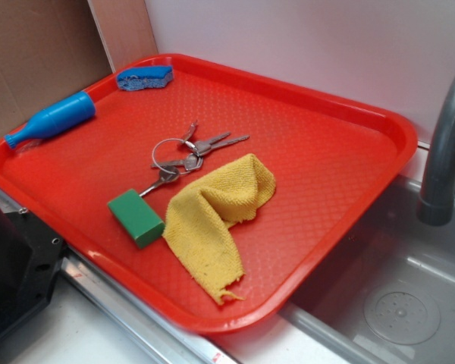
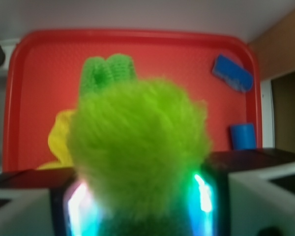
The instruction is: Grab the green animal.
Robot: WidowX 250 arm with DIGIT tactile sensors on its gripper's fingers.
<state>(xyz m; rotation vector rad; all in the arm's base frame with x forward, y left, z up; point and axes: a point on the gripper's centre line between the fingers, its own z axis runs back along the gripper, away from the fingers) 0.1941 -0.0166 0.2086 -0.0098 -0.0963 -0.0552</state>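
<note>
The green animal (image 2: 137,147), a fuzzy yellow-green plush with two darker green limbs (image 2: 108,71) sticking up, fills the middle of the wrist view. It sits between the two glowing pads (image 2: 78,206) of my gripper (image 2: 140,201), which is shut on it. The red tray (image 2: 39,73) lies well below the plush. Neither the gripper nor the green animal shows in the exterior view.
On the red tray (image 1: 349,174) lie a green block (image 1: 135,217), a yellow cloth (image 1: 212,212), a key ring (image 1: 186,155), a blue bottle-shaped toy (image 1: 53,119) and a blue sponge (image 1: 145,76). A grey faucet (image 1: 447,152) and a sink (image 1: 394,303) are at right.
</note>
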